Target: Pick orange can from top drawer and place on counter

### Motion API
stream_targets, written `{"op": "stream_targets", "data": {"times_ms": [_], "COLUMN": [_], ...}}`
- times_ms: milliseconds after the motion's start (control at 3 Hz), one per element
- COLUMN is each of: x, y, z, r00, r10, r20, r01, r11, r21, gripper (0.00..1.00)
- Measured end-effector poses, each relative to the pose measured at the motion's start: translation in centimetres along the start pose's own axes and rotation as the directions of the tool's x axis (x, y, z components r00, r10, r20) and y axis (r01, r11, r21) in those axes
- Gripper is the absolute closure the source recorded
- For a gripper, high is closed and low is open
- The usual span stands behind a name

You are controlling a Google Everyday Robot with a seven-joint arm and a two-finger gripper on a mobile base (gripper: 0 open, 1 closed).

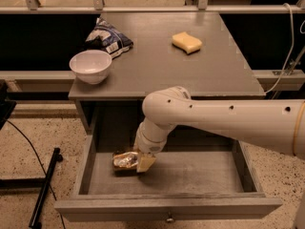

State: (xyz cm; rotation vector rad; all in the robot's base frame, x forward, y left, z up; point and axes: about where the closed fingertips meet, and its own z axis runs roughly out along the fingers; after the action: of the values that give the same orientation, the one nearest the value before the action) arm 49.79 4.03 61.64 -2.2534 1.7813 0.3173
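Observation:
The orange can (124, 160) lies on its side on the floor of the open top drawer (167, 206), left of the middle. My gripper (141, 163) reaches down into the drawer from the right and sits at the can's right end, touching it. The wrist and the rest of the gripper show below the arm. The counter (157, 66) is the grey cabinet top just above and behind the drawer.
On the counter stand a white bowl (90, 66) at the front left, a dark blue-white snack bag (108, 36) behind it, and a yellow sponge (187, 42) at the back right. A black stand (45, 187) lies on the floor to the left. A metal rail (152, 7) runs along the back.

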Motion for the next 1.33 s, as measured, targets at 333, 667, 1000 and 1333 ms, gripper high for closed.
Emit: {"op": "stream_targets", "data": {"times_ms": [333,667,1000,1333], "x": [0.1,0.2,0.8,1.8], "y": [0.1,-0.2,-0.3,0.3], "z": [0.0,-1.9,-8.4,-16.1], "r00": [1.0,0.998,0.995,0.997], "r10": [0.002,0.013,0.003,-0.012], "r20": [0.006,0.065,0.099,0.083], "r01": [-0.002,-0.015,-0.016,-0.008], "r11": [1.0,0.9992,0.991,0.9709], "r21": [0.002,0.038,0.133,0.239], "gripper": [0.71,0.94,1.0,1.0]}}
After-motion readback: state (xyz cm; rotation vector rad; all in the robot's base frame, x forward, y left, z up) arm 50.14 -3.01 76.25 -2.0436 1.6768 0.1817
